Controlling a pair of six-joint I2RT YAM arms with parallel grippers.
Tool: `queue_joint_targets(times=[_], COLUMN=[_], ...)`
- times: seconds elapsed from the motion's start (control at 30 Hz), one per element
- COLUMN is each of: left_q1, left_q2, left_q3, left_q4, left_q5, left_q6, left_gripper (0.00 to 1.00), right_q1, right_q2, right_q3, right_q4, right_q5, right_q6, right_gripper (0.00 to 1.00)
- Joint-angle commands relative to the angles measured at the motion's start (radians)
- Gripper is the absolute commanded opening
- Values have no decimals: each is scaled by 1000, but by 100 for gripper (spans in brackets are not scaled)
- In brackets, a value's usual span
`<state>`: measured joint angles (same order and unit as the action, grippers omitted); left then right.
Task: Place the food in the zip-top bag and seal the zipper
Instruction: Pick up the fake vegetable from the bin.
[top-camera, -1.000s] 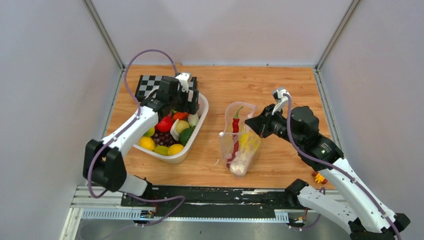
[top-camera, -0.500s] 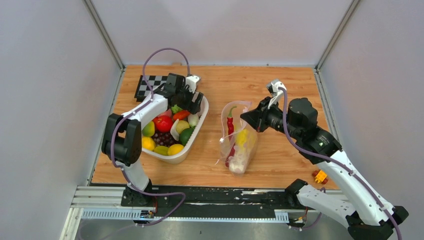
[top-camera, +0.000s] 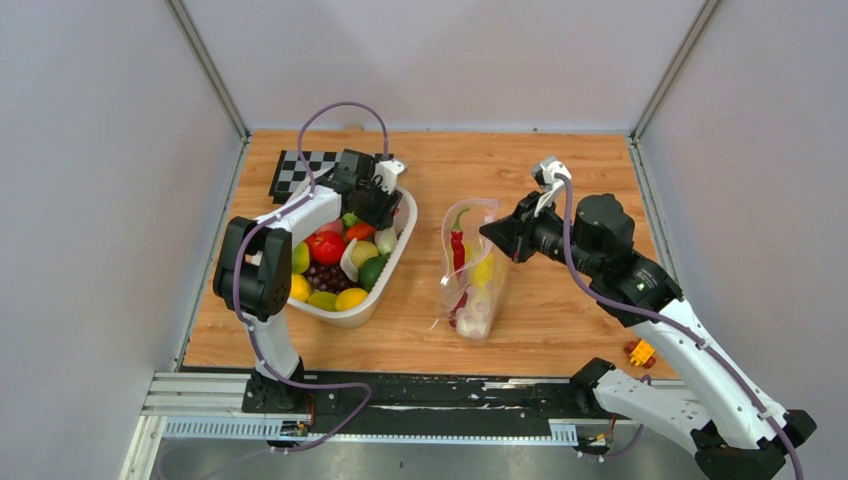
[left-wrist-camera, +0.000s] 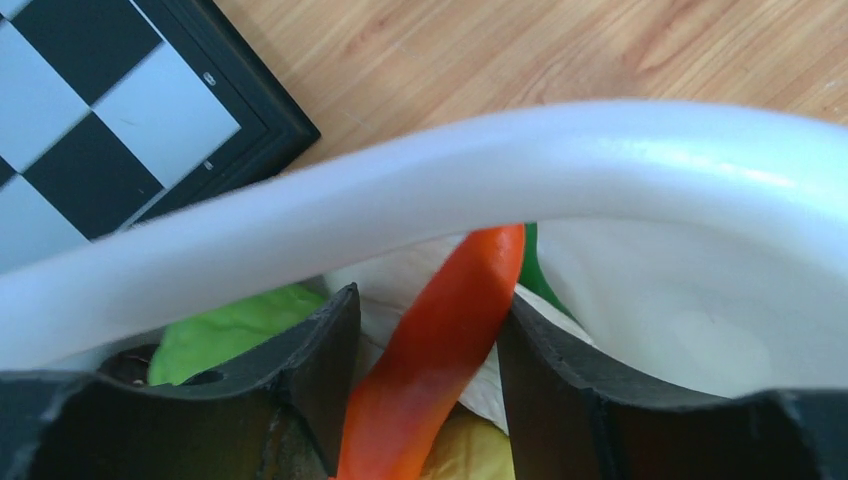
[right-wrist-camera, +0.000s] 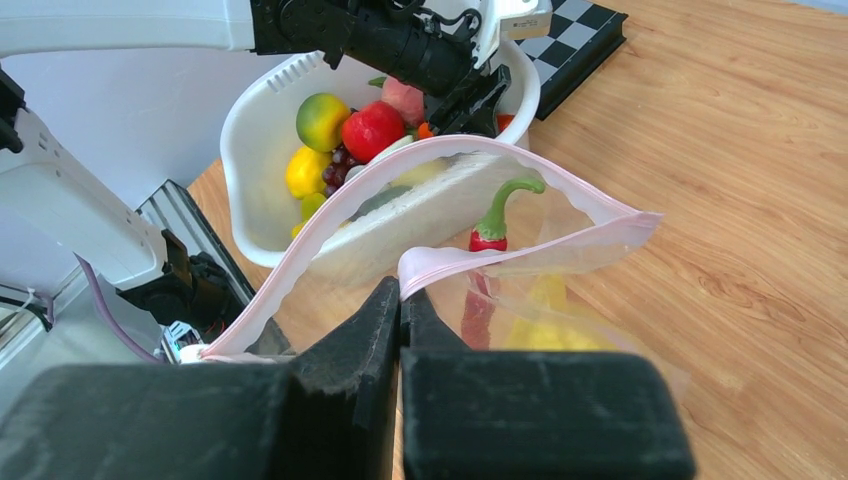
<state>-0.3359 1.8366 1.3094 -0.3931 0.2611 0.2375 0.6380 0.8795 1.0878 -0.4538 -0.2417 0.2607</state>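
My left gripper (top-camera: 375, 205) is down in the far end of the white basket (top-camera: 395, 262). Its fingers stand open on either side of an orange carrot (left-wrist-camera: 440, 330), which lies slanted between them and nearly touches both. More food fills the basket: a tomato (top-camera: 325, 246), lemons, limes, grapes. The clear zip-top bag (top-camera: 478, 290) stands mid-table with a red chili (top-camera: 457, 245) and yellow and white pieces inside. My right gripper (right-wrist-camera: 402, 290) is shut on the bag's near mouth edge, on the pink zipper (right-wrist-camera: 300, 255), and holds the mouth open.
A black-and-white checkerboard (top-camera: 300, 165) lies behind the basket at the table's far left. A small orange and yellow part (top-camera: 640, 352) sits near the front right edge. The basket rim (left-wrist-camera: 500, 160) arches just beyond my left fingers. Grey walls enclose the table.
My left gripper has dropped into the basket's far end and its jaws have narrowed around the carrot. The right gripper has drawn the bag's mouth slightly left and upright.
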Motion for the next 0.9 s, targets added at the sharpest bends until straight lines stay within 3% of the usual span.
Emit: queue_joint_targets(times=[0.0,0.17,0.27,0.57,0.87], left_q1=[-1,-1,-1,-2,-1], left_q2=[-28,-49,-101,-429,-611], left_q3=[-31,-38,-52,-140,-164], left_q4=[-7,-12,-10,141,222], left_q5=[11,15,6,-15,-24], left_q6=[21,3,-19,-196,-344], left_gripper=[54,34,30,24,22], right_q1=[-2,-2,-2,-2,-3], right_q2=[2,-3,-13,-41,-57], right_q3=[36,41,37,-4,-19], right_q4=[67,79,77,72,100], right_q5=[12,15,25,45,31], right_q6=[-12,-9,-3,28,86], right_gripper=[0,0,0,0,0])
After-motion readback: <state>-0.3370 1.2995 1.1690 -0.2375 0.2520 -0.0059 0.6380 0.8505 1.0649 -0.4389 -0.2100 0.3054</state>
